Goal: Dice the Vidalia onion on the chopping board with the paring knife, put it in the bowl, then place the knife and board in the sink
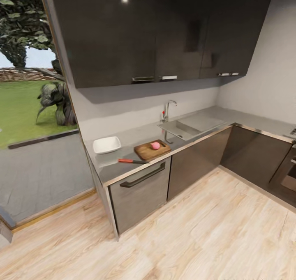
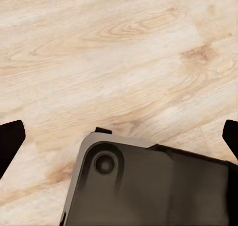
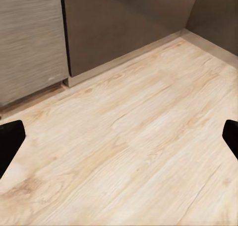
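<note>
In the head view the pinkish Vidalia onion (image 1: pixel 155 145) sits whole on the brown chopping board (image 1: pixel 144 152), near the front edge of the grey countertop (image 1: pixel 255 122). The paring knife (image 1: pixel 132 161) with its orange-red handle lies on the counter just left of the board. A white bowl (image 1: pixel 107 145) stands further left. The steel sink (image 1: pixel 181 129) with its chrome tap (image 1: pixel 168 109) is right of the board. My left gripper (image 2: pixel 119 139) is open over the wooden floor, its dark fingertips (image 2: pixel 10 141) wide apart. My right gripper (image 3: pixel 119 139) is open too, fingertips (image 3: pixel 10 142) spread above the floor by the cabinet fronts.
Dark upper cabinets (image 1: pixel 156 33) hang over the counter. A dishwasher front (image 1: pixel 139 193) sits under the board. The counter turns a corner toward an oven (image 1: pixel 287 171) at right. A glass wall (image 1: pixel 37 107) to the garden is at left. My base (image 2: pixel 148 186) shows below the left gripper.
</note>
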